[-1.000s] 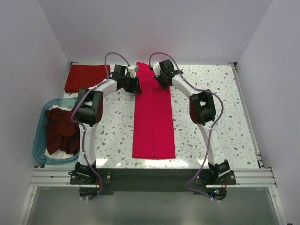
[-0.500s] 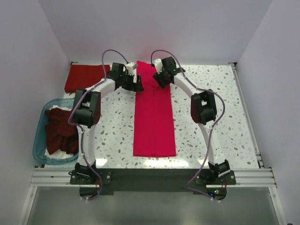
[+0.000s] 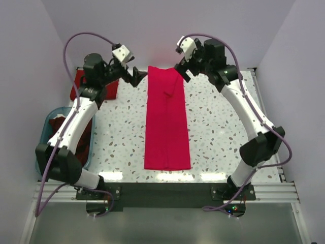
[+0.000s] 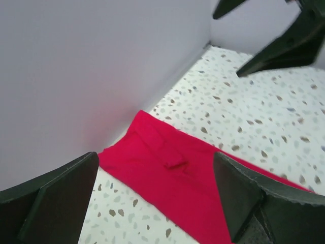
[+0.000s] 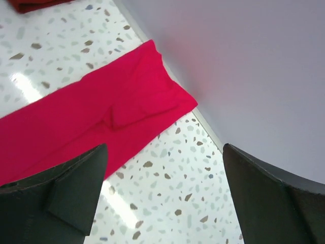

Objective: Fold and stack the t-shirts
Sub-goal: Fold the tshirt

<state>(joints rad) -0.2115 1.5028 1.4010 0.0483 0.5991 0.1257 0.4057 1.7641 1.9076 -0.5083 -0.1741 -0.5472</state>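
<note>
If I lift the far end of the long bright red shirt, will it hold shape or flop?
Probably floppy: the bright red shirt lies flat as thin folded cloth, with a loose flap near its far end. Lifted at one point it would likely sag and unfold. It looks light and may slide on the glossy table.

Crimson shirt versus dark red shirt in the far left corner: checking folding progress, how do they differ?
The crimson shirt is bright, a long narrow strip; the dark red shirt is duller, a compact rectangle partly behind the left arm. Both lie flat, unheld.
</note>
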